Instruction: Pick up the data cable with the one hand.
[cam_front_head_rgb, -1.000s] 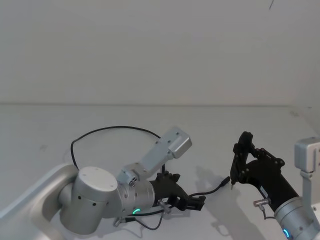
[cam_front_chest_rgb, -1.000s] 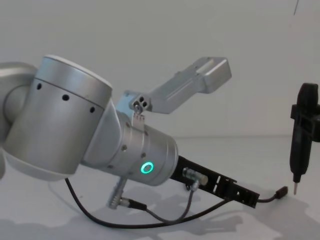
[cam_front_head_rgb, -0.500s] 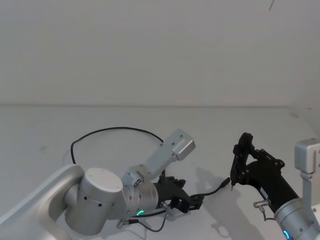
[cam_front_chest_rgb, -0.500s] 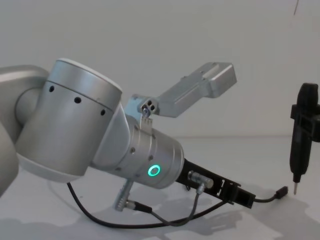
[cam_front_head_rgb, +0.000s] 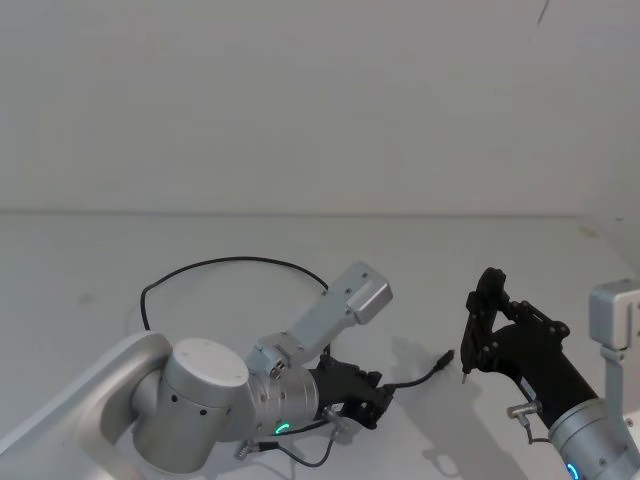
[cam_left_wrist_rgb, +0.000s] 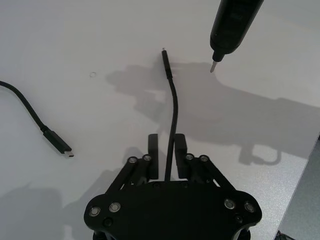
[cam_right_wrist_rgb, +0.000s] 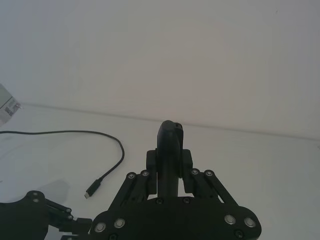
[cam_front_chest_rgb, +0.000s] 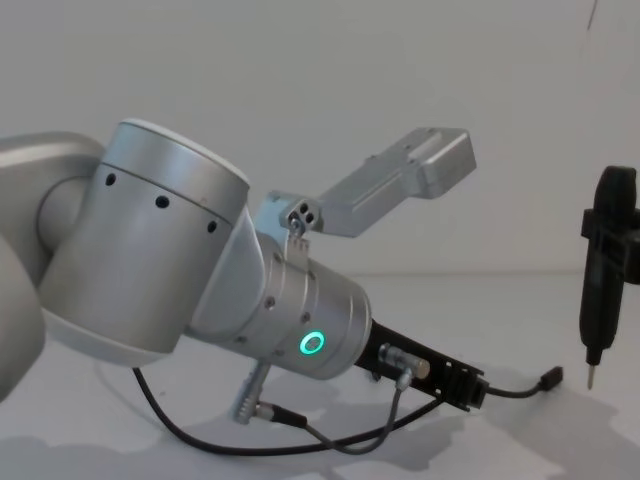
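The data cable (cam_front_head_rgb: 228, 262) is a thin black cord that loops across the white table and back under my left arm. Its near stretch (cam_left_wrist_rgb: 174, 102) runs between the fingers of my left gripper (cam_left_wrist_rgb: 166, 143), which is closing on it a little behind the plug (cam_left_wrist_rgb: 165, 58). Seen from the chest, that plug (cam_front_chest_rgb: 548, 378) lies on the table in front of the left gripper (cam_front_chest_rgb: 476, 389). The cable's other plug (cam_left_wrist_rgb: 61, 146) lies flat on the table. My right gripper (cam_right_wrist_rgb: 169, 159) is held upright on the right, shut on a slim black pen-shaped tool (cam_front_head_rgb: 478, 325).
The tool's metal tip (cam_front_chest_rgb: 588, 378) points down a short way beyond the front plug. A short grey wire with silver connectors (cam_front_chest_rgb: 385, 395) hangs from my left wrist. A white wall (cam_front_head_rgb: 320, 100) stands behind the white table (cam_front_head_rgb: 90, 250).
My left gripper has been closing with the cable between its fingers. The front plug has shifted slightly on the table. The right arm has not moved.
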